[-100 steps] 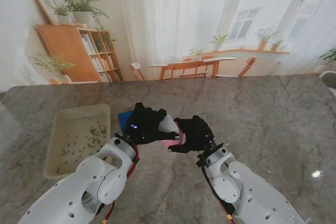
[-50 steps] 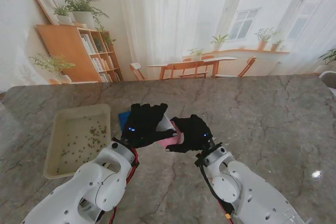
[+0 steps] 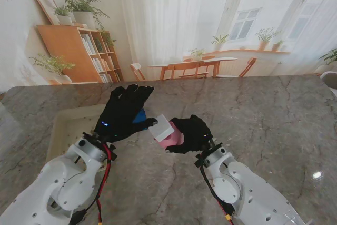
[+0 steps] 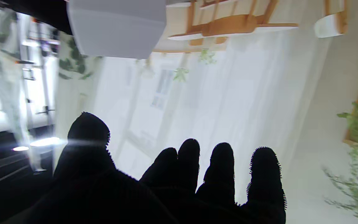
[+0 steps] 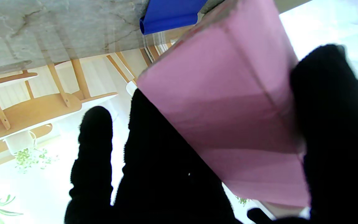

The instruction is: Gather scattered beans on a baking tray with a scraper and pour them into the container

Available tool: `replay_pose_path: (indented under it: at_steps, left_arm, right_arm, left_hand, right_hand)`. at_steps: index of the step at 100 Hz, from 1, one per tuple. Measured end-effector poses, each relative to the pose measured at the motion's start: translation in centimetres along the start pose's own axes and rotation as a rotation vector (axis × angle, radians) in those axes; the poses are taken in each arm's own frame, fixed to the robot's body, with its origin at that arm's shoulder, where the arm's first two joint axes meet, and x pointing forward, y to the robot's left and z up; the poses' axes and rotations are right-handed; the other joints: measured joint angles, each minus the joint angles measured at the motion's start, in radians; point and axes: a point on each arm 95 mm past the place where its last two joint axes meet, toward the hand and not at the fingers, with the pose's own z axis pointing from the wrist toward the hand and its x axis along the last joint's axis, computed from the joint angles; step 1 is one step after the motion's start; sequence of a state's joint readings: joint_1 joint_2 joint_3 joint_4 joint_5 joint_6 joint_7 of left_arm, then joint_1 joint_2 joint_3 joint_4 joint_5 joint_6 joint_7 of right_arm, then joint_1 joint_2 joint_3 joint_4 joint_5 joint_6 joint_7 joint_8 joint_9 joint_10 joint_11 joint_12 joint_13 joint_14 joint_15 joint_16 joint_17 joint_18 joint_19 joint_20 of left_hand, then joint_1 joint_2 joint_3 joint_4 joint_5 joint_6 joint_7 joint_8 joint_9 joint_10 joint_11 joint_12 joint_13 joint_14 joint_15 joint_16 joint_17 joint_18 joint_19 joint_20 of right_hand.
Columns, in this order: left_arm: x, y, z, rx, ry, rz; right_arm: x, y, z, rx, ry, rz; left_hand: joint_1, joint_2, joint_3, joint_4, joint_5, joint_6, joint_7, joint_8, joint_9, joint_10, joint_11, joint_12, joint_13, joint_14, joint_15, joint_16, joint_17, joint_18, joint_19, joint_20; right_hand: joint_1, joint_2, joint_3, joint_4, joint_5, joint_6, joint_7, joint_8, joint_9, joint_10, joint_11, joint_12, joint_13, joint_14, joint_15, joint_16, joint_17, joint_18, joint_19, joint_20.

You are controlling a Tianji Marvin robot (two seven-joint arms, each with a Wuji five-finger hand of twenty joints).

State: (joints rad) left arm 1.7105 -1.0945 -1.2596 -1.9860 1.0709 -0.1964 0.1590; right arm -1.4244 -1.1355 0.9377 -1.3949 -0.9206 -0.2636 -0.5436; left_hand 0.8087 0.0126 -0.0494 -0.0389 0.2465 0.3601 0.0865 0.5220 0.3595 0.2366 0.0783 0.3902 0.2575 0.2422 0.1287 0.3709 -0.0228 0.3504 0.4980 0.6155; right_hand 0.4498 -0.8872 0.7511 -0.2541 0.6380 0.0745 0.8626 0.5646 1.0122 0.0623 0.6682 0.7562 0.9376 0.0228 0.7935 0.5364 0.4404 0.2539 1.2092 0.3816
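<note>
Since a second ago my left hand (image 3: 124, 113) has let go and lifted up and to the left, fingers (image 4: 219, 168) spread and holding nothing, now hanging over the tray's (image 3: 63, 125) far-right corner. My right hand (image 3: 190, 134) is wrapped around the pink and white container (image 3: 165, 131), tilted above the table (image 3: 263, 114). Beside the container I see a blue scraper (image 5: 169, 14) lying on the marble.
</note>
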Motion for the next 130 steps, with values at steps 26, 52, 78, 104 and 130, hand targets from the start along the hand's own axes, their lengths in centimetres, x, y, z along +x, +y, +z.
replay_pose_path:
  at_steps: [26, 52, 78, 104, 130]
  left_arm:
    - [-1.9, -0.2, -1.3, -0.237, 0.246, 0.171]
    - [-2.8, 1.2, 0.0, -0.286, 0.334, 0.271]
    - [-2.5, 2.0, 1.8, -0.282, 0.417, 0.278]
    - [-2.3, 2.5, 2.2, -0.277, 0.429, 0.250]
    - [-1.9, 2.9, 2.6, -0.248, 0.350, 0.141]
  right_arm:
    - [0.0, 0.1, 0.0, -0.010, 0.012, -0.003]
    - [0.1, 0.1, 0.2, -0.016, 0.031, 0.002]
    - [0.3, 0.1, 0.2, -0.021, 0.043, 0.006]
    - [0.4, 0.1, 0.1, -0.024, 0.046, 0.005]
    - [0.4, -0.1, 0.0, -0.018, 0.039, 0.001]
  left_hand:
    - [0.045, -0.086, 0.010, 0.000, -0.074, -0.036, -0.081, -0.237, -0.165, -0.015, -0.023, -0.026, -0.108, -0.022, -0.029, -0.052, 0.002, -0.050, -0.055, -0.054]
    - [0.091, -0.086, 0.010, 0.000, -0.074, -0.046, -0.095, -0.442, -0.230, 0.023, -0.030, -0.041, -0.150, -0.012, -0.009, -0.053, -0.010, -0.065, -0.054, -0.087]
    - [0.116, -0.108, 0.022, 0.000, -0.074, -0.106, -0.080, -0.268, -0.226, 0.022, -0.022, -0.041, -0.149, -0.012, 0.010, -0.052, -0.011, -0.078, 0.020, -0.133]
    - [0.154, -0.165, 0.016, -0.001, -0.035, -0.247, 0.102, 0.370, -0.023, -0.086, 0.037, 0.039, -0.005, -0.071, 0.059, 0.009, 0.052, -0.129, 0.141, -0.117]
    - [0.049, -0.256, -0.073, -0.006, 0.074, -0.220, 0.368, 0.639, 0.283, -0.159, 0.186, 0.326, 0.272, -0.123, 0.184, 0.227, 0.169, -0.163, 0.332, 0.089]
  right_hand:
    - [0.000, 0.000, 0.000, 0.000, -0.002, 0.000, 0.000, 0.000, -0.010, -0.004, 0.000, 0.000, -0.001, -0.003, -0.008, 0.000, -0.001, 0.000, 0.000, 0.000]
    - [0.000, 0.001, -0.013, 0.000, -0.002, -0.007, 0.000, 0.000, -0.011, -0.011, 0.000, 0.000, -0.001, -0.009, -0.015, 0.000, -0.001, 0.000, 0.000, 0.000]
    - [0.000, 0.011, -0.023, 0.000, -0.002, -0.008, 0.000, 0.000, -0.011, -0.015, 0.000, 0.000, -0.001, -0.012, -0.019, 0.000, -0.001, 0.000, 0.000, 0.000]
    - [0.000, 0.011, -0.023, 0.000, -0.002, -0.012, 0.000, 0.000, -0.011, -0.015, 0.000, 0.000, -0.001, -0.012, -0.019, 0.000, -0.001, -0.001, 0.000, -0.001]
    - [0.000, 0.011, -0.030, 0.000, -0.002, -0.028, 0.000, 0.000, -0.012, -0.019, 0.000, 0.000, -0.001, -0.013, -0.019, 0.000, -0.001, -0.001, 0.000, -0.001]
